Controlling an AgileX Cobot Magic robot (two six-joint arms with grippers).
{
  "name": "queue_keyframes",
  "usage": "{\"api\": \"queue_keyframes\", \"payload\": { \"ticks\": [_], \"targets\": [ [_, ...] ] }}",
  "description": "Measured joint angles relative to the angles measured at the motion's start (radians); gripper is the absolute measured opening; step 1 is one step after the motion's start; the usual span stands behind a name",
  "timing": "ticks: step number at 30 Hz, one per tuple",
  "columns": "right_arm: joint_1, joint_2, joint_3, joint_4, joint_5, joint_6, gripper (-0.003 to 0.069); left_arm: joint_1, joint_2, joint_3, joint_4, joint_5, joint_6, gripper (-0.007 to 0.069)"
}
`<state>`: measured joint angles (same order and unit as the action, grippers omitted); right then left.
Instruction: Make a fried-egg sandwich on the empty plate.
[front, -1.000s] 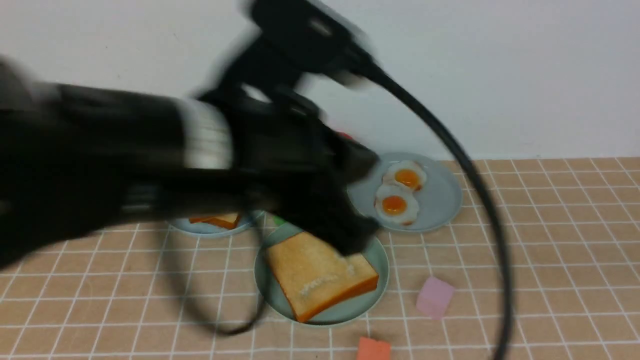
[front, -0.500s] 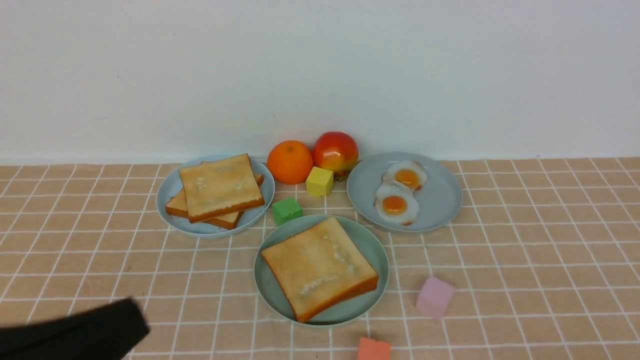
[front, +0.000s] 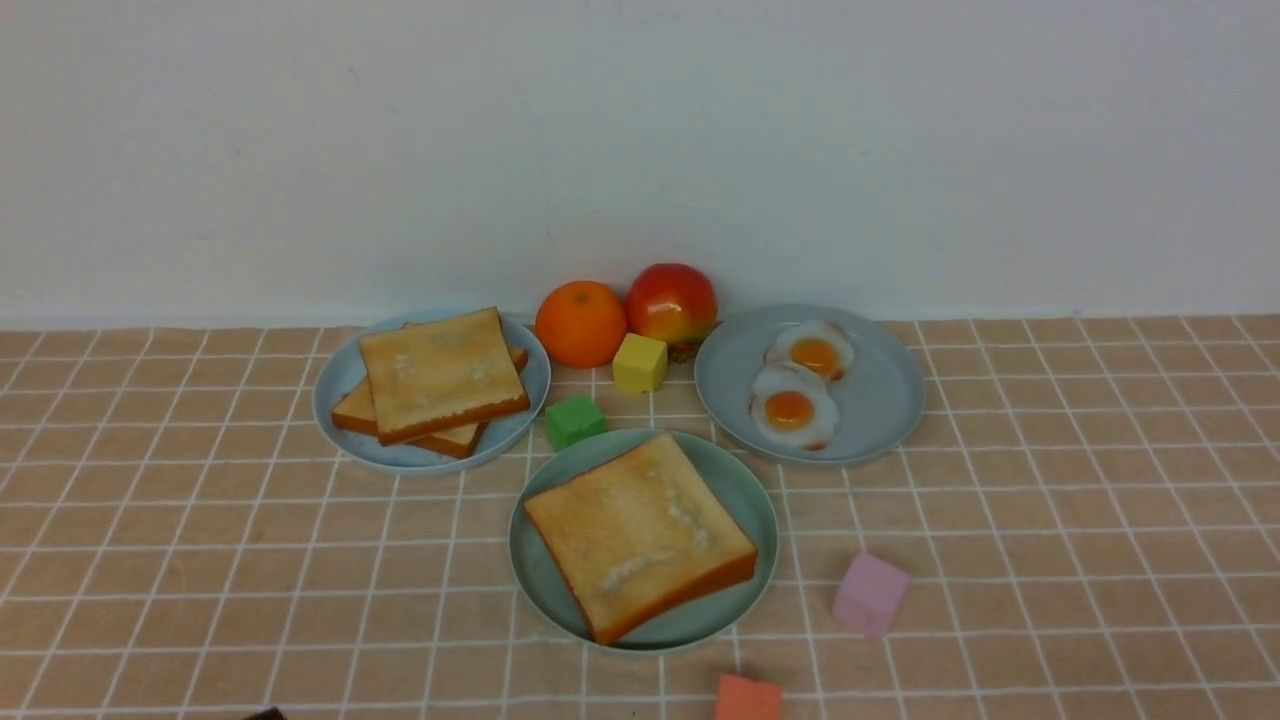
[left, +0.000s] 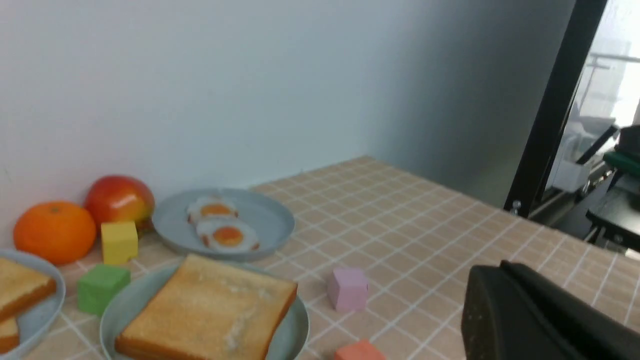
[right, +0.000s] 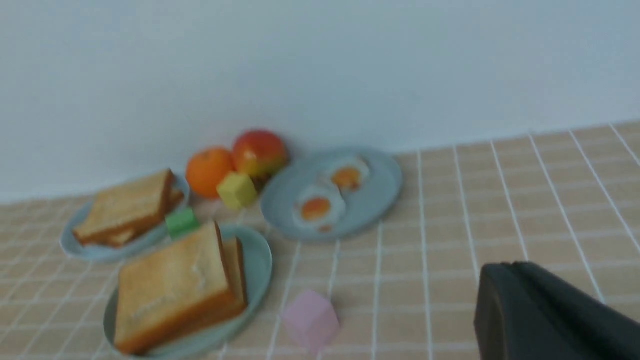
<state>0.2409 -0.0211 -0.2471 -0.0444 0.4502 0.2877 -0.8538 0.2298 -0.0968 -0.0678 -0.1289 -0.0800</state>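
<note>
- Nearest the robot, an orange-red block (front: 748, 697) sits at the front edge of the checked tablecloth (front: 1050, 520), with a pink block (front: 870, 595) a little beyond it.
- The mint-green plate (front: 545, 580) lies mid-table, carrying the toast-topped sandwich (front: 640, 535); no egg shows from any view.
- A green block (front: 573, 420) rests just behind that plate's rim.
- Further back, a left plate (front: 335, 400) holds stacked toast slices (front: 440, 375); a right plate (front: 880, 400) holds two fried eggs (front: 795, 400).
- By the wall stand a yellow block (front: 639, 362), an orange (front: 580, 323) and an apple (front: 672, 303).
- Of the left gripper (left: 540, 320) and right gripper (right: 545, 315) only one dark finger each shows, so I cannot tell whether either is released or clenched.
</note>
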Motion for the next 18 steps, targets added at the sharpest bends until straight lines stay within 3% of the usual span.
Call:
{"api": "queue_keyframes", "payload": {
  "ticks": [6,18],
  "targets": [
    [0.0,0.002,0.139,0.0,-0.186,0.0,0.0006,0.0,0.0,0.0,-0.002,0.06,-0.001,-0.0013],
    [-0.036,0.002,0.271,-0.013,-0.16,0.003,-0.0012,0.0,0.0,0.0,-0.002,0.077,-0.001,-0.0013]
  ]
}}
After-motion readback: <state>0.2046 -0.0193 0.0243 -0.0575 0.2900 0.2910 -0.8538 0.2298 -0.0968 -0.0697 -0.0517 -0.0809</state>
